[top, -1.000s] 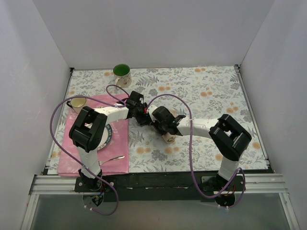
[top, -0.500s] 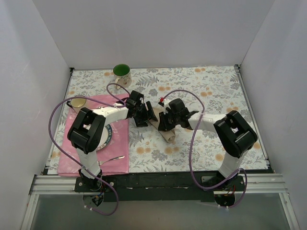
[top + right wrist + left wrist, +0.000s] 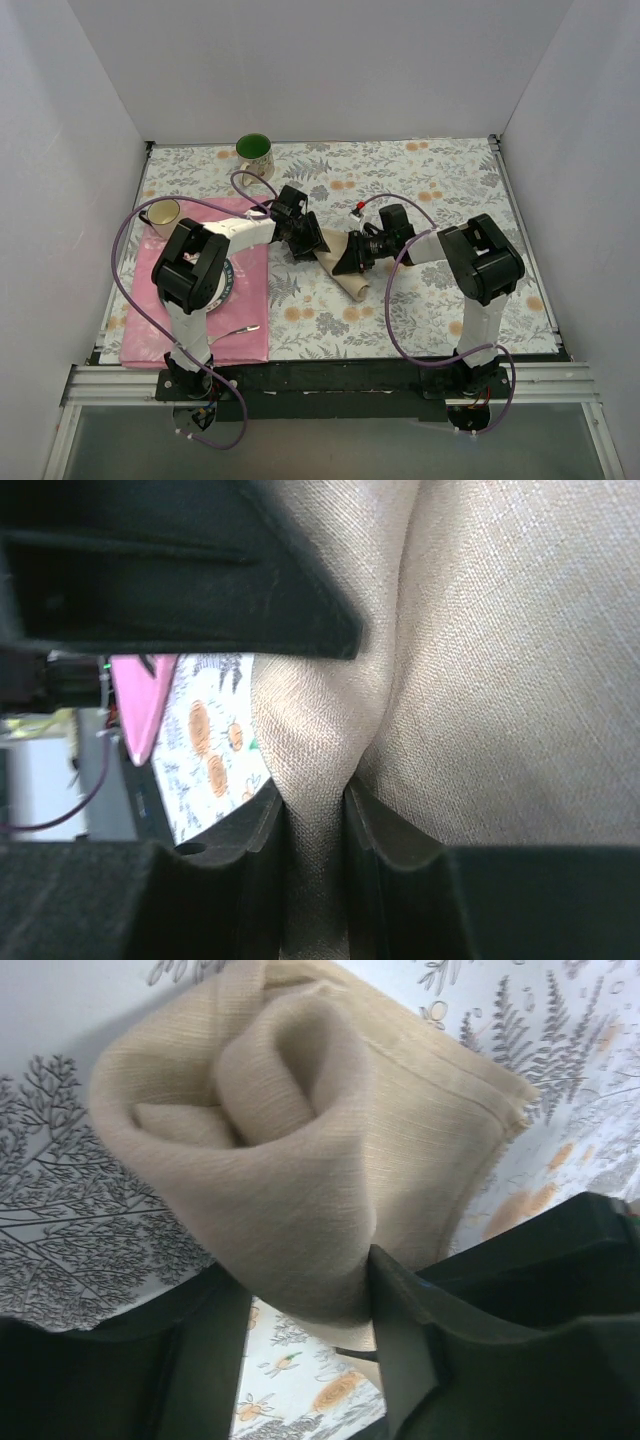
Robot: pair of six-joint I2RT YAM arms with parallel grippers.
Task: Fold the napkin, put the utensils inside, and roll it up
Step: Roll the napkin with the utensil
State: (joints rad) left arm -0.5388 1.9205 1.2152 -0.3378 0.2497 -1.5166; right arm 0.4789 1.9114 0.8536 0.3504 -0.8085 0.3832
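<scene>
Pink placemat (image 3: 150, 330) covers the left side of the flowered tablecloth (image 3: 420, 190). On it lies a plate (image 3: 228, 283), mostly hidden under the left arm's elbow, so only a slice of blue-ringed rim shows. One silver utensil (image 3: 235, 328) rests on the placemat's near right part, too small to tell whether it is a fork or a spoon. A cream mug (image 3: 160, 213) sits at the placemat's far left corner, and its contents cannot be made out. A mug with a green inside (image 3: 255, 155) stands farther back on the tablecloth.

The left arm rises from its base, bends over the plate and stretches right to the middle of the table. The left gripper (image 3: 305, 240) (image 3: 305, 1280) meets the napkin's far end. In the left wrist view the rolled cloth fills the moderate gap between the two fingers, but whether they press it I cannot tell.

The napkin (image 3: 345, 278) (image 3: 300, 1140) (image 3: 480, 630) lies as a tan diagonal roll on the tablecloth, just right of the placemat, between the two grippers. Anything wrapped inside it is hidden.

The right gripper (image 3: 355, 255) (image 3: 315, 810) comes in low from the right, its jaws narrow and pinching a fold of the napkin. The right forearm runs back to an elbow raised above its base.
</scene>
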